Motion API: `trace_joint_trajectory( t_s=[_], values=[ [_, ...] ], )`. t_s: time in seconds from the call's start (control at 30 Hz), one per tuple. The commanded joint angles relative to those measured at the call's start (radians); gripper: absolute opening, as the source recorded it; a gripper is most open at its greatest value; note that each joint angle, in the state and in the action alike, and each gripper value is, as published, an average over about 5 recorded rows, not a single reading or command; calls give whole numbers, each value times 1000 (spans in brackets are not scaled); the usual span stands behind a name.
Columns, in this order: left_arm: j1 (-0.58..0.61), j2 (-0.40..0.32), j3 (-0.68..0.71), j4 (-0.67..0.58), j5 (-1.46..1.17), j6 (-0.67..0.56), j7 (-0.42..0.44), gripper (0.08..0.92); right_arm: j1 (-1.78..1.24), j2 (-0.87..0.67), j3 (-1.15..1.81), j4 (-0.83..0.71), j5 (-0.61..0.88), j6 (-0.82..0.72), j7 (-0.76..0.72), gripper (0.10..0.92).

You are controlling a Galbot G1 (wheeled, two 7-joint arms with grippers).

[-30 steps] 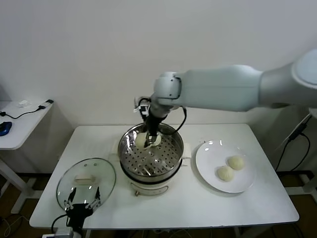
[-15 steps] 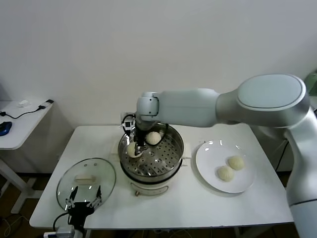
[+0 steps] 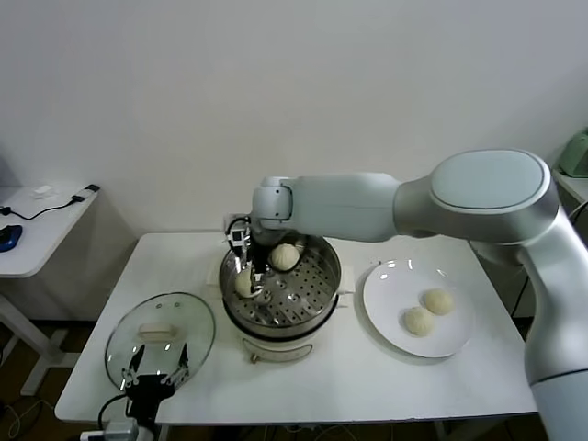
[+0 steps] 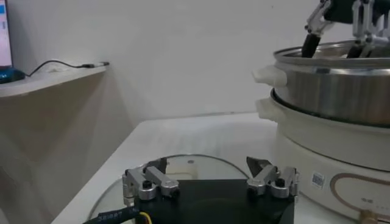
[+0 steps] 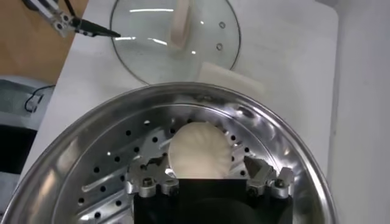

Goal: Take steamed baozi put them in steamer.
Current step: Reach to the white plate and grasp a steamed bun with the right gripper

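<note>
I have the right gripper (image 3: 246,273) down inside the steamer (image 3: 323,303), over the left side of its perforated tray, and through the right wrist camera I see its fingers (image 5: 148,181) spread apart on either side of a baozi (image 5: 200,152) that sits on the tray between them without being pinched. From the head camera that same bun (image 3: 244,284) lies against the steamer's left wall, and a second baozi (image 3: 284,256) rests toward the back of the tray, apart from the first. Two more baozi (image 3: 418,321) (image 3: 438,300) lie side by side on the white plate (image 3: 386,283) to the right of the steamer, on the white table (image 3: 367,377). My left gripper (image 3: 154,377) is parked low at the table's front left edge, its jaws open and empty, just over the near rim of the glass lid (image 3: 161,335), which lies flat on the table beside the steamer.
</note>
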Motion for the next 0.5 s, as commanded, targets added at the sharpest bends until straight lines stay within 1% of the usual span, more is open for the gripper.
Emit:
trace_joint_trajectory(
  t_s=[0.03, 0.13, 0.27, 0.4, 0.5],
  values=[
    [0, -4, 3, -7, 2, 2, 1, 823, 312, -243, -120, 139, -29, 196, -249, 823],
    [-4, -3, 2, -6, 2, 3, 1, 823, 424, -392, -211, 207, -59, 230, -302, 823],
    [-9, -2, 0, -5, 1, 4, 1, 823, 498, -564, -350, 308, -159, 250, -316, 823],
    [-14, -5, -3, 0, 0, 7, 2, 823, 450, -713, -444, 373, -304, 248, -291, 823],
    [-16, -10, -5, 4, 1, 9, 2, 823, 330, -785, -420, 377, -370, 218, -250, 823]
  ],
)
